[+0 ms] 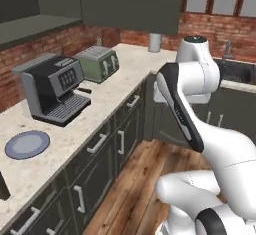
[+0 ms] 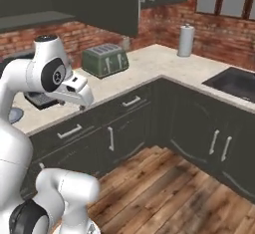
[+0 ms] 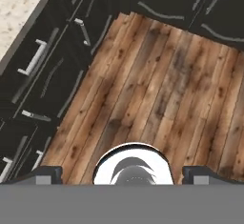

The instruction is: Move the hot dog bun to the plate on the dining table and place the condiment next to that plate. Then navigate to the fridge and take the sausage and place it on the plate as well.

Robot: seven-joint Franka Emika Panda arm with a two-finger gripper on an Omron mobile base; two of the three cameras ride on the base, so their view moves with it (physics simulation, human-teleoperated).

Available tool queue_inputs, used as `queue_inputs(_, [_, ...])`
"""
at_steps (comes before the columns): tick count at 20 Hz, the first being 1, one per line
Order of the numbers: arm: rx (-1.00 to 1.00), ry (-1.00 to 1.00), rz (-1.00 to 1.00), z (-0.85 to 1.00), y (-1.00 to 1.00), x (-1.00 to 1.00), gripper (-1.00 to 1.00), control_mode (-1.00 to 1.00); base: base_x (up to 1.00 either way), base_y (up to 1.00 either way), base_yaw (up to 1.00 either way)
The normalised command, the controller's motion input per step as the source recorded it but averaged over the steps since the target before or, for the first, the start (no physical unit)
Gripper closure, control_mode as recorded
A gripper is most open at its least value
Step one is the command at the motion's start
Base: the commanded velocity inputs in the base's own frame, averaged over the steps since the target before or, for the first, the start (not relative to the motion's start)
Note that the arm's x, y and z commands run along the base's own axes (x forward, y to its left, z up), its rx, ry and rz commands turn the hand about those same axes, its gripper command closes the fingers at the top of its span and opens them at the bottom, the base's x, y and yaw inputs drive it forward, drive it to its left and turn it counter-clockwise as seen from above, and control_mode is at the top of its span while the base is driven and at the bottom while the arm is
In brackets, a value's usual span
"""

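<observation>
My gripper (image 3: 123, 173) hangs open over the wooden floor (image 3: 157, 85), and nothing sits between its two dark fingertips (image 3: 45, 173). It points down at the floor in front of the dark cabinet doors (image 3: 43, 70). The arm is folded up above the base, beside the L-shaped counter (image 1: 125, 69). The hot dog bun, the plate, the dining table, the condiment, the fridge and the sausage are out of view.
On the beige counter stand a coffee machine (image 1: 52, 89), a green toaster (image 2: 105, 59), a small blue-grey plate (image 1: 27, 144) and a paper towel roll (image 2: 186, 40). A sink (image 2: 234, 82) is set in the right-hand run. Dark cabinets (image 2: 124, 128) border the floor on two sides.
</observation>
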Motion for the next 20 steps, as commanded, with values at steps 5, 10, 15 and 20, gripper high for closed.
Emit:
queue_inputs(5, [0.0, 0.0, 0.0, 0.0, 0.0, 0.0, -1.0, 1.0, 0.52, 0.0, 0.81])
queue_inputs(10, [0.0, 0.0, 0.0, 0.0, 0.0, 0.0, -1.0, 1.0, 0.57, -0.01, 0.8])
queue_inputs(15, [0.0, 0.0, 0.0, 0.0, 0.0, 0.0, -1.0, 1.0, 0.53, -0.14, 0.75])
queue_inputs(20, [0.0, 0.0, 0.0, 0.0, 0.0, 0.0, -1.0, 1.0, 0.56, -0.46, 0.37])
